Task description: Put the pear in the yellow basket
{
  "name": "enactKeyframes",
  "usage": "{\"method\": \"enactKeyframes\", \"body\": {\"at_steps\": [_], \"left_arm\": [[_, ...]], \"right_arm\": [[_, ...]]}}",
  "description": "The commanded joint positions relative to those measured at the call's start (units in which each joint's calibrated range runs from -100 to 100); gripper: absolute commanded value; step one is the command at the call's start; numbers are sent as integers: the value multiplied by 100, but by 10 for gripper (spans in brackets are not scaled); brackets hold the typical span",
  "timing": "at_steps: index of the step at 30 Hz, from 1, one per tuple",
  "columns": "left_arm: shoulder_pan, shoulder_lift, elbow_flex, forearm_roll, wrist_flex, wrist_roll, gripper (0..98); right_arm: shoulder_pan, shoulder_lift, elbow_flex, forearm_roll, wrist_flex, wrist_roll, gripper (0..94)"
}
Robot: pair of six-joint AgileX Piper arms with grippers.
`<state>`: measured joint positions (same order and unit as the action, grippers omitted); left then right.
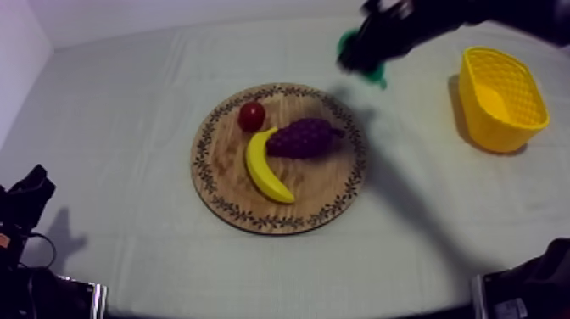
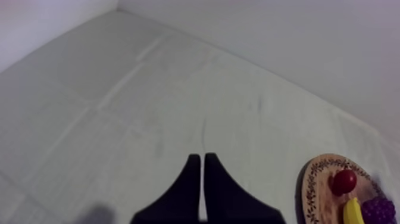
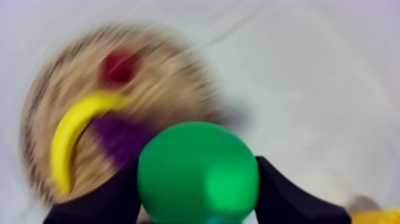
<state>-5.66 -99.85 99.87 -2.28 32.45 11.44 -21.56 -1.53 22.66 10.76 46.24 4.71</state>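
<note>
My right gripper (image 1: 360, 64) hangs in the air between the wooden board (image 1: 222, 165) and the yellow basket (image 1: 500, 99), shut on the green pear (image 1: 348, 42). In the right wrist view the pear (image 3: 198, 173) sits between the black fingers (image 3: 277, 190), with the board (image 3: 41, 95) behind it and a bit of the basket (image 3: 381, 215) beside the gripper. On the board lie a banana (image 1: 265, 167), a bunch of grapes (image 1: 303, 137) and a small red fruit (image 1: 251, 115). My left gripper (image 2: 199, 179) rests shut as a narrow wedge over bare cloth, low at the table's left (image 1: 30, 191).
The basket stands at the table's right, near the far edge. Part of my right arm's base (image 1: 530, 288) sits at the front right. In the left wrist view the board (image 2: 312, 190) with the red fruit (image 2: 344, 181) lies off to the side.
</note>
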Motion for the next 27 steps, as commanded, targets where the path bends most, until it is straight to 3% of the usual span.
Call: {"method": "enactKeyframes", "body": {"at_steps": [1, 5, 11, 20, 27], "left_arm": [[-2, 2, 2, 0, 5, 0, 1], [-2, 2, 2, 0, 5, 1, 1], [-2, 2, 2, 0, 5, 0, 1], [-2, 2, 2, 0, 5, 0, 1], [-2, 2, 2, 0, 5, 1, 1]], "right_arm": [[833, -528, -223, 710, -129, -800, 355], [1768, -738, -406, 1061, -350, -1237, 363], [2698, -566, 12, 1051, -663, -1313, 367], [3177, 228, 767, 1118, -1170, -1416, 391], [3233, 742, 860, 664, -1381, -914, 391]]}}
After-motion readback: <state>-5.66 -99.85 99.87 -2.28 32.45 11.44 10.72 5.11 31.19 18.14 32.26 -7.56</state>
